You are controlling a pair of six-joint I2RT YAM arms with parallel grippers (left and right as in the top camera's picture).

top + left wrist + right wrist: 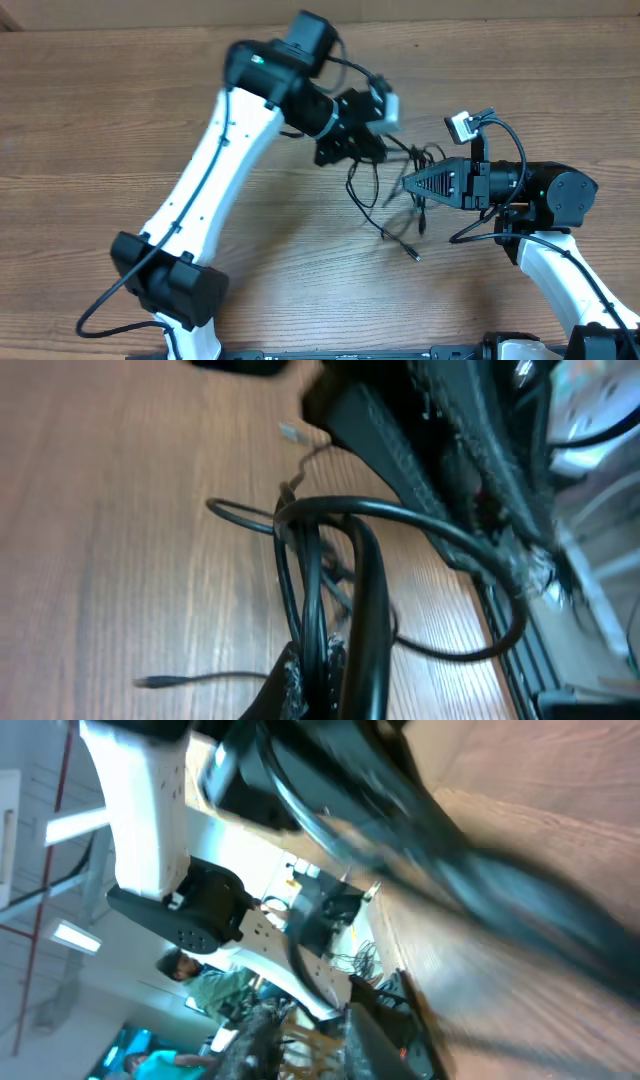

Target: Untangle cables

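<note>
Cables [420, 158] hang tangled above the bench [120, 90], just right of centre frame. On their left, my left gripper [362, 150] is clamped on several strands. On their right, my right gripper [408, 183] points into them; it is slightly open.

the cables [395, 205] hang tangled above the table [90, 110], about mid-table between the two grippers. the left gripper [360, 150] is at their far-left side, the right gripper [408, 183] at their right. one plug end [412, 256] trails toward the near edge.
</note>
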